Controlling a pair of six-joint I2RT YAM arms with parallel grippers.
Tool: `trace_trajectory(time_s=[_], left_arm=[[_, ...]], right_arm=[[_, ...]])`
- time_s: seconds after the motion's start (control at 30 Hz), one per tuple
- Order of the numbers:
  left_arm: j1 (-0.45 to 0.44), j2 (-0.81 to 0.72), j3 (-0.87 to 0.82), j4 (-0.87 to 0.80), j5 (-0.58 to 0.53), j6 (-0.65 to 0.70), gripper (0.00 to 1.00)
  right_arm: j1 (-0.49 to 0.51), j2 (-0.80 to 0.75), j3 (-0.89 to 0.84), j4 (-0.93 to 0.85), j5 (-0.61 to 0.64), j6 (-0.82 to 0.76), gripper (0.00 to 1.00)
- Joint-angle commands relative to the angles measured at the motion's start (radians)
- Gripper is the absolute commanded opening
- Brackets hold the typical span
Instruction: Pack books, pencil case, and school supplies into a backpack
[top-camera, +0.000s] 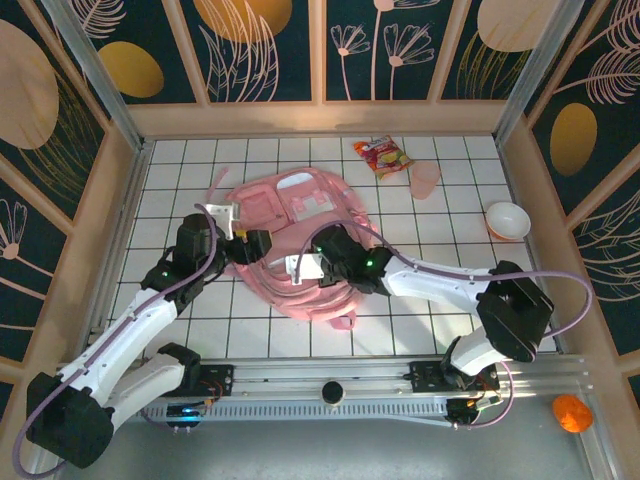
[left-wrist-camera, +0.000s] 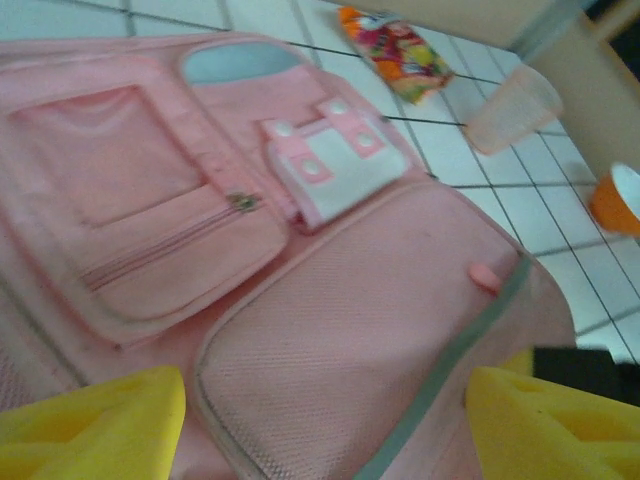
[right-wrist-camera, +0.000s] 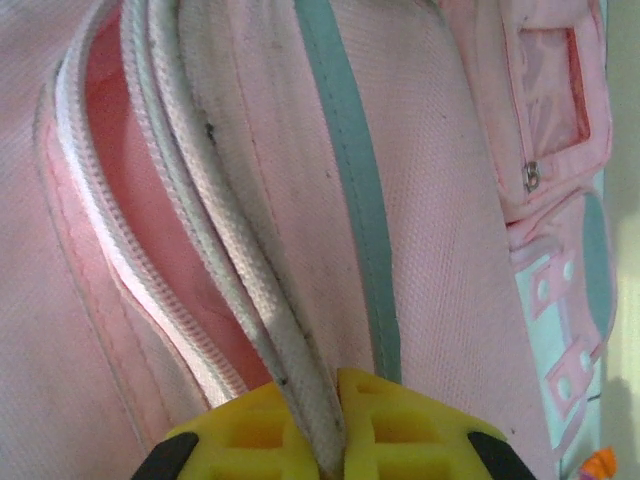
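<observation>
In the middle of the white tiled table (top-camera: 170, 175), the pink backpack (top-camera: 300, 205) lies flat with its front pockets facing up, and both arms reach over it. The right gripper (right-wrist-camera: 335, 435) is clamped tight on the backpack's whitish piped edge (right-wrist-camera: 215, 240) (a doubled, cord-like rim running beside the zipper (right-wrist-camera: 110, 250)), with the yellow fingers pressed against it from either side. Next to the pinch the opening gapes a little and shows pink lining. A grey-green stripe (right-wrist-camera: 350, 170) runs up the fabric just right of the pinch. The left gripper (left-wrist-camera: 325, 440) hangs over the mesh front pocket (left-wrist-camera: 340, 340), its yellow fingers (left-wrist-camera: 90, 425) spread wide with nothing between them; whether they touch the cloth I cannot tell. Beyond the backpack, toward the far wall, a red-orange snack packet (left-wrist-camera: 395, 45) lies on the tiles with a translucent pink cup (left-wrist-camera: 510, 105) near it. A bowl (top-camera: 507, 220), white inside, sits further to the right.
</observation>
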Motion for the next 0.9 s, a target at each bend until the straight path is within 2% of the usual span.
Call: trace_trajectory(time_s=[0.0,0.1,0.2,0.3,0.37,0.5,0.6,0.73,0.87], left_arm=[[0.008,-0.013,0.017,0.065,0.158,0.314,0.72],[0.007,-0.015,0.049,-0.016,0.183,0.621,0.67],[0.007,-0.018,0.064,-0.127,0.124,0.868,0.7],[0.007,0.007,0.082,-0.255,0.085,1.04,0.71],[0.006,0.034,0.086,-0.313,0.097,1.097,0.7],[-0.006,0.096,0.055,-0.32,0.136,1.108,0.67],[-0.032,0.121,0.024,-0.259,0.126,1.083,0.67],[-0.071,0.15,-0.01,-0.143,0.174,1.026,0.68],[-0.118,0.218,0.001,-0.124,0.219,1.007,0.68]], right_arm=[[-0.066,-0.084,0.019,-0.073,-0.073,-0.078,0.0],[-0.131,-0.146,-0.013,-0.079,-0.182,-0.141,0.0],[-0.175,-0.183,-0.029,-0.066,-0.234,-0.137,0.0],[-0.19,-0.19,-0.035,-0.061,-0.251,-0.12,0.0],[-0.193,-0.189,-0.041,-0.052,-0.259,-0.111,0.0],[-0.194,-0.186,-0.043,-0.036,-0.267,-0.099,0.0],[-0.195,-0.189,-0.041,-0.036,-0.274,-0.093,0.0],[-0.194,-0.193,-0.039,-0.033,-0.279,-0.084,0.0],[-0.194,-0.2,-0.042,-0.031,-0.278,-0.077,0.0]])
